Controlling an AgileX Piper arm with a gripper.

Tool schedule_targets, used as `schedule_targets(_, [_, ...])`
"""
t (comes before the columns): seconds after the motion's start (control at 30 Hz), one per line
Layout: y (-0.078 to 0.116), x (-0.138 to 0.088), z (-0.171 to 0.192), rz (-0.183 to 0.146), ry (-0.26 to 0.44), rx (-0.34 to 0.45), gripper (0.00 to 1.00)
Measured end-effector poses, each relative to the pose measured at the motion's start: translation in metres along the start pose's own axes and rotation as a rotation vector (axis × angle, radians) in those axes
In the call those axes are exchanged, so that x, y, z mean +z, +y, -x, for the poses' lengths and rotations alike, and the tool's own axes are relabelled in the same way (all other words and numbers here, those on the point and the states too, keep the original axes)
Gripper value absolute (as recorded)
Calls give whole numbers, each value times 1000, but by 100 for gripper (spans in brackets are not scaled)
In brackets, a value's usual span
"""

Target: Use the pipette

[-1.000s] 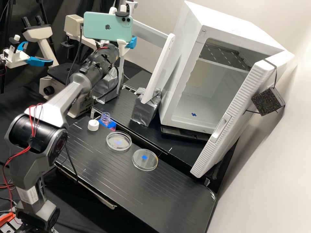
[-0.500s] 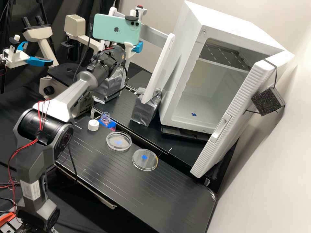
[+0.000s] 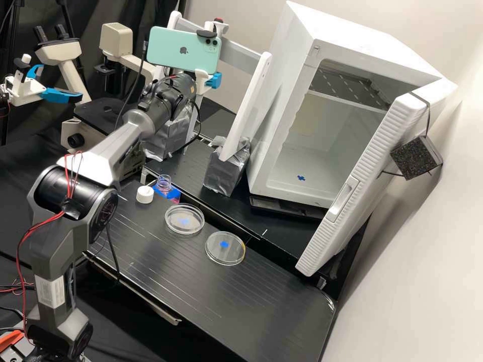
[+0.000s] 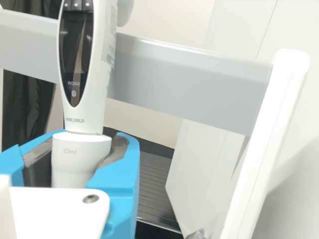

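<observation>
Over the last second the pipette (image 4: 89,117) has travelled with my arm (image 3: 138,123) toward the near post of its stand (image 3: 250,100), dipping slightly at the end. It's close to upright, in front of the stand's crossbar (image 4: 184,82); whether any part rests there I can't tell. My gripper (image 4: 79,159) is closed around the collar (image 4: 80,144), a low hold that I think keeps the screen (image 4: 76,45) and the buttons above it free. Upright also seems wise if there's liquid inside.

Working outward, the crossbar and near post are what I'd worry about knocking, and the phone (image 3: 183,49) clamped above the wrist adds bulk. In front of the stand, by the tabletop's (image 3: 226,311) edge, is an uncapped bottle (image 3: 164,185), its white cap (image 3: 145,194) just beside. Farther out are two round dishes (image 3: 184,226). Right of the stand, the white cabinet's (image 3: 352,45) door (image 3: 347,201) hangs open.
</observation>
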Motion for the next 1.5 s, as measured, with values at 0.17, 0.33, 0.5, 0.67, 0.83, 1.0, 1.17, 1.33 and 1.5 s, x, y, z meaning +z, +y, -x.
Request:
schedule_targets(0.17, [-6, -7, -1, 21, 4, -8, 0])
schedule_targets(0.33, [-11, -6, -5, 22, -5, -19, 0])
schedule_targets(0.5, [-18, -1, -11, 21, -20, -39, 0])
schedule_targets(0.67, [-18, 1, -12, 20, -19, -36, 0])
schedule_targets(0.83, [-21, 3, -14, 9, -10, -32, 0])
schedule_targets(1.0, [-22, 3, -15, 13, -9, -31, 100])
schedule_targets(1.17, [-24, 5, -16, 9, -11, -27, 100])
schedule_targets(1.33, [-26, 5, -17, 10, 10, -15, 100])
schedule_targets(1.5, [-26, 6, -17, 11, 22, 10, 100])
